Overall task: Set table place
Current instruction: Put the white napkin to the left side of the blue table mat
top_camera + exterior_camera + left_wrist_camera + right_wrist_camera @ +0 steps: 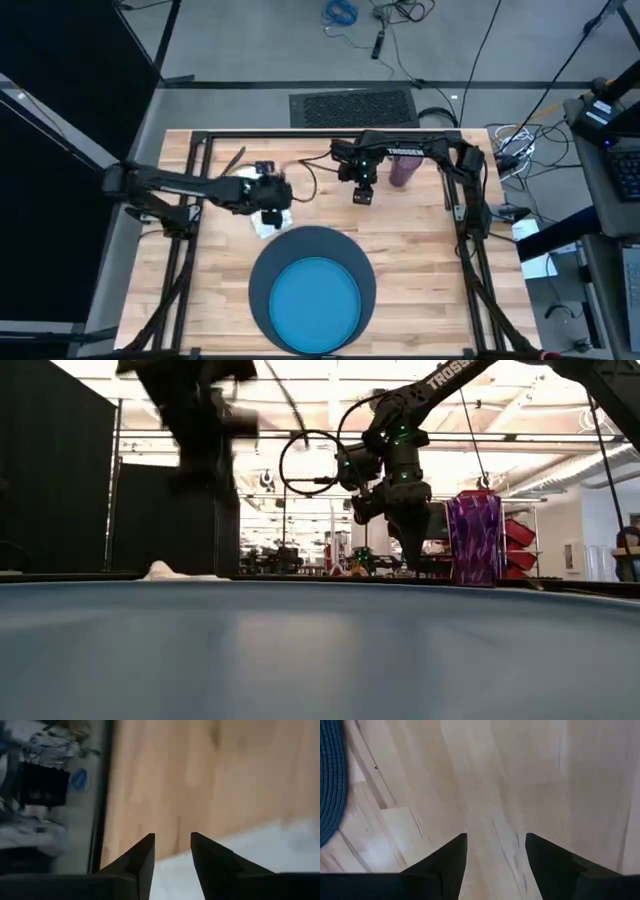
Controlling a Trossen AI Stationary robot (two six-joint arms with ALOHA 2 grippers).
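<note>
A bright blue plate (315,305) lies on a dark navy round mat (262,268) at the table's near middle. A white napkin (270,224) lies on the wood just beyond the mat's far left rim. My left gripper (172,845) hangs open above the napkin (260,855), raised off the table in the low view. A purple cup (473,540) stands upright at the far side. My right gripper (496,840) is open, pointing down over bare wood a little to the left of the cup (400,172).
The black frame (300,133) runs along the table's far edge, and each arm's base stands on its own side. Bare wood (430,250) lies to the right of the mat. The mat's edge (330,780) shows in the right wrist view.
</note>
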